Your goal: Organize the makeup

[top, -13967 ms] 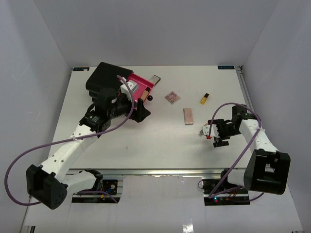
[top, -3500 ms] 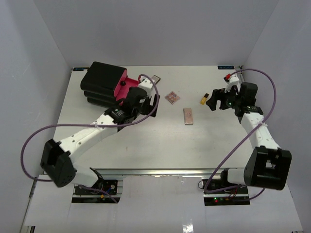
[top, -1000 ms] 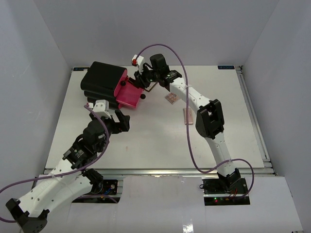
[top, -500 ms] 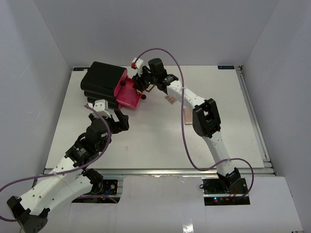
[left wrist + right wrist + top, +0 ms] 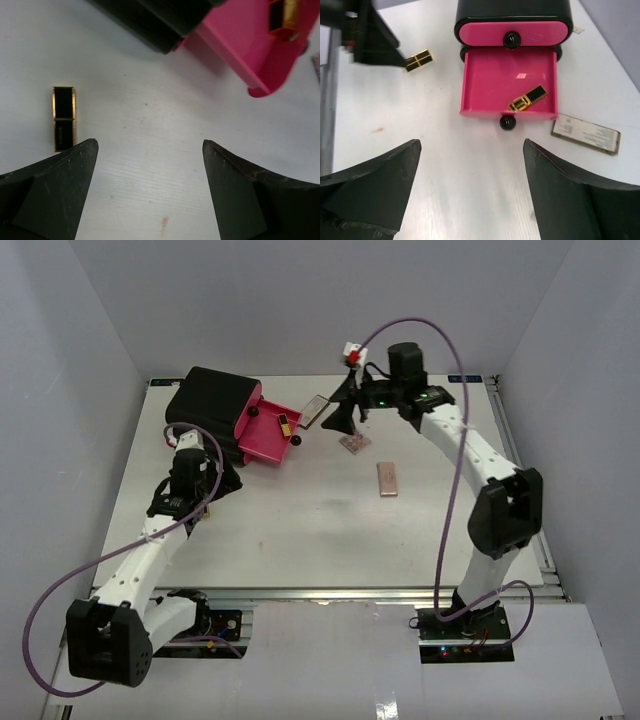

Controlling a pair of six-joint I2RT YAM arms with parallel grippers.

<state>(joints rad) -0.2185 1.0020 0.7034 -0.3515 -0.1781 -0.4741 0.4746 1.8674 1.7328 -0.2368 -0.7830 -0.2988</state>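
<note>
Four items out; loose tube point(image 5: 64, 118) sits nearest left gripper point(image 5: 150, 145)

Black box point(image 5: 210, 410) stands at the far left of the table; one pink drawer point(image 5: 490, 80) is pulled out toward the middle, with a stowed tube point(image 5: 527, 98) lying slantwise inside. Right gripper point(image 5: 472, 145) hovers above the table on the drawer's open side, jaws spread wide, nothing between them; left gripper sits low on the box's other side, jaws likewise apart and empty. Grey compact point(image 5: 316, 410) lies just beside the drawer's front corner, not touching it; rectangular palette point(image 5: 387, 478) lies mid-table, well apart from the box; square palette point(image 5: 354, 442) lies between those two, near the right arm's wrist.

Smallest thing, and by judgement the one the next move turns on, is the loose tube. In the left wrist view it lies ahead of the gripper and off to the left, just past the tip of the finger point(image 5: 55, 190) on that side, outside the gap. Its long axis runs straight away from the gripper, crosswise to the closing line, so the jaws would meet its narrow sides once centred. Left arm is plainly nearer; the right arm would have to reach past the drawer. Likely need is a small shift left, then descent; the risk is a finger landing on the tube and skidding it.
</note>
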